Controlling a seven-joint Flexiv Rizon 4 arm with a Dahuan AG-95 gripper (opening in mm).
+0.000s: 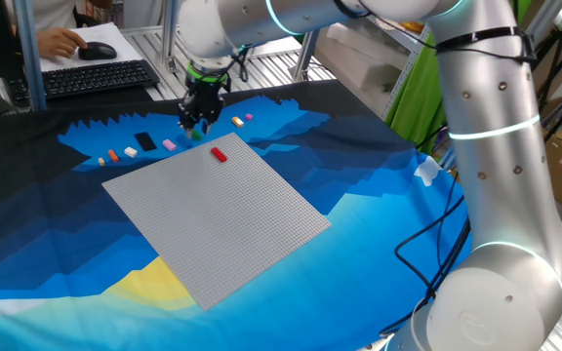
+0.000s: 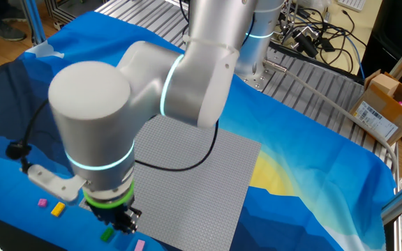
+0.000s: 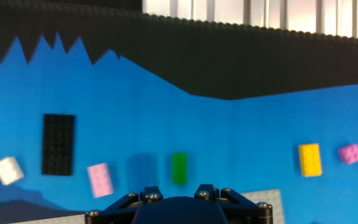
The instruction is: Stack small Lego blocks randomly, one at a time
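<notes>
Showing black block [image 3: 58,144] in hand view and one fixed view; gripper [image 1: 201,121] opening unclear.

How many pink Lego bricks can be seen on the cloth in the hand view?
2. A pale pink brick lies at lower left beside the black plate; a darker pink brick lies at far right beside the yellow brick. The gripper housing may hide others.

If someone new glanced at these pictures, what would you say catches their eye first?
Probably the big silver robot arm bending over the blue cloth, its gripper hanging just above a green brick. Next comes the large grey baseplate at the table's centre, with a single red brick near its far edge.
</notes>
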